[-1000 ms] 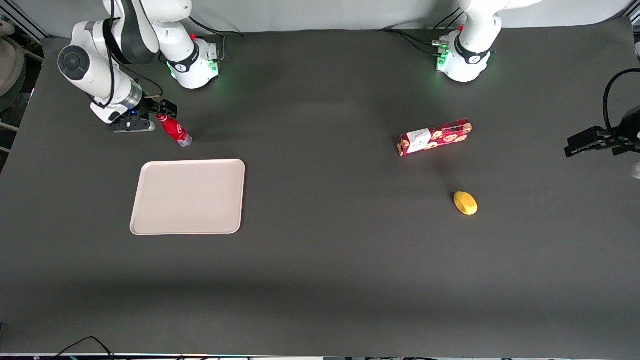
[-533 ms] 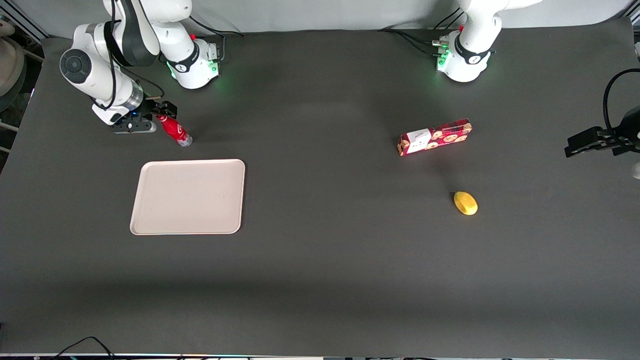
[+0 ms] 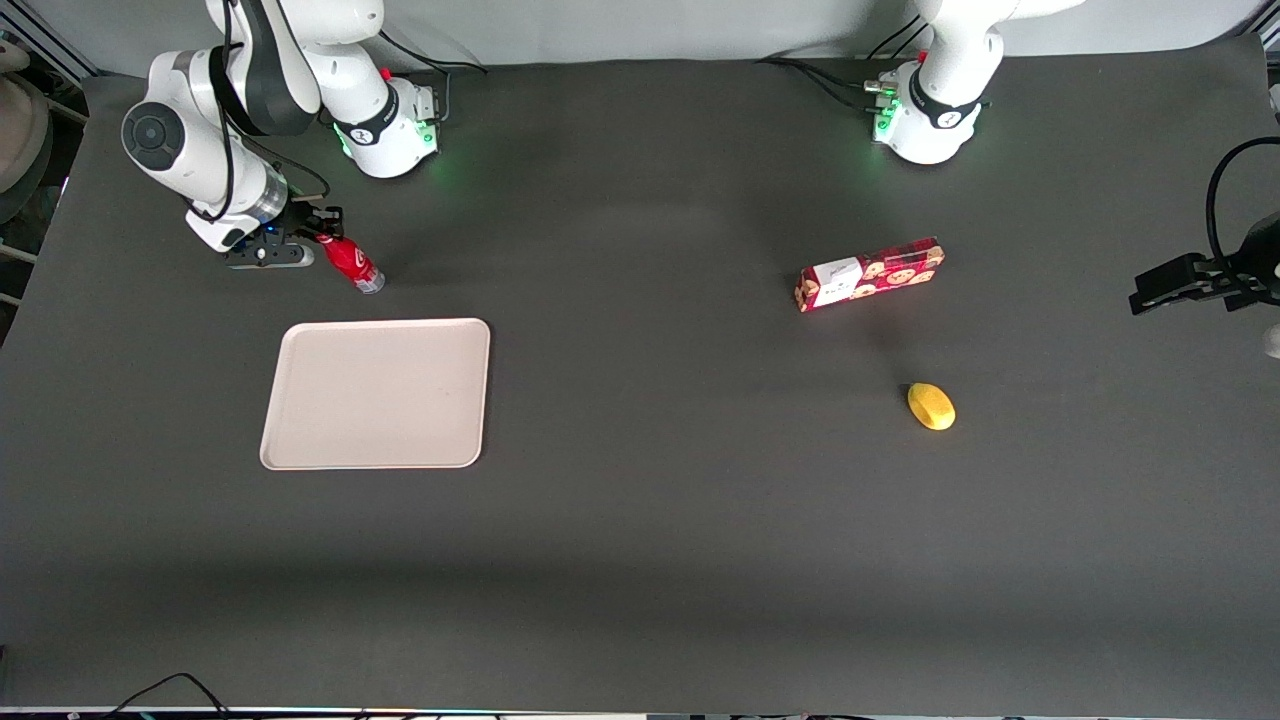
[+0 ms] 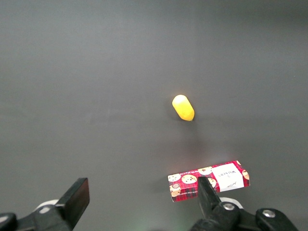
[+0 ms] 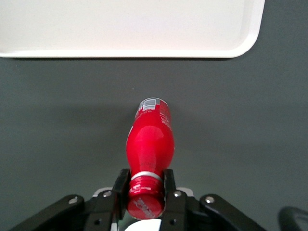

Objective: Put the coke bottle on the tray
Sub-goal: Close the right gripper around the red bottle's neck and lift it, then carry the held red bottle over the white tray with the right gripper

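Observation:
The coke bottle (image 3: pixel 350 264) is a small slim red bottle, upright, with its silvery-grey base on the table. It stands farther from the front camera than the tray (image 3: pixel 377 393), a large flat beige-pink tray with a low rim. My gripper (image 3: pixel 322 232) is at the bottle's top, shut on its neck and cap. In the right wrist view the two black fingers (image 5: pixel 122 183) clamp the bottle (image 5: pixel 149 144) at the cap. The tray's rim (image 5: pixel 144 50) shows past the bottle's base, apart from it.
A long red cookie box (image 3: pixel 869 273) and a yellow lemon-like object (image 3: pixel 931 406) lie toward the parked arm's end of the table. Both also show in the left wrist view, the box (image 4: pixel 208 180) and the yellow object (image 4: pixel 183 107). Dark mat covers the table.
The gripper has closed on the bottle's top. The bottle's base stays at the same spot on the table.

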